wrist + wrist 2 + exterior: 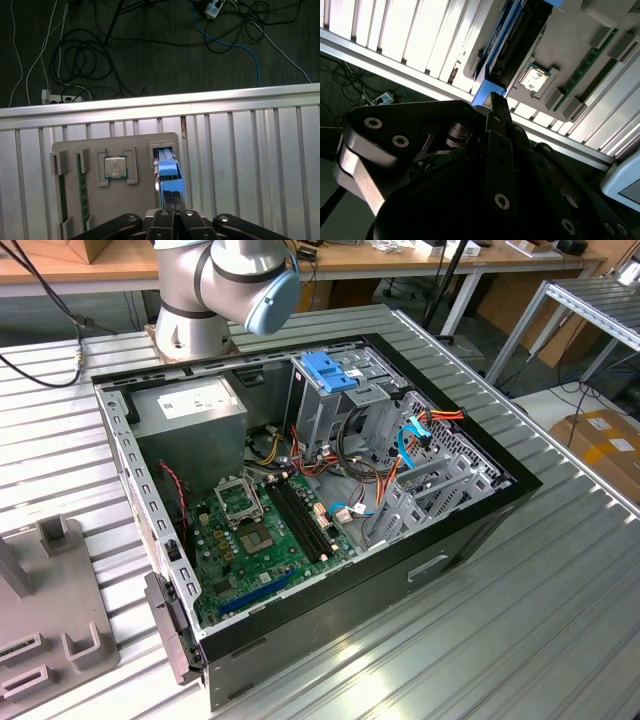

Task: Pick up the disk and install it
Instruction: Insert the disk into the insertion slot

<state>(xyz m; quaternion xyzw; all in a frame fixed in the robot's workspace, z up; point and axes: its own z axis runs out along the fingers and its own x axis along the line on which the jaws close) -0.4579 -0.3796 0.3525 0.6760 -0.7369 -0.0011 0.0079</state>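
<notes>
The gripper (173,195) looks closed and empty. The disk (167,169) stands on edge just beneath its tips, long axis running straight ahead.

Grey arm (222,282), light-blue cap on joint, rises at exterior view's top. Black gripper (173,196) points straight down; its fingers (167,202) lie side by side, approx. no gap btw. them.
</notes>
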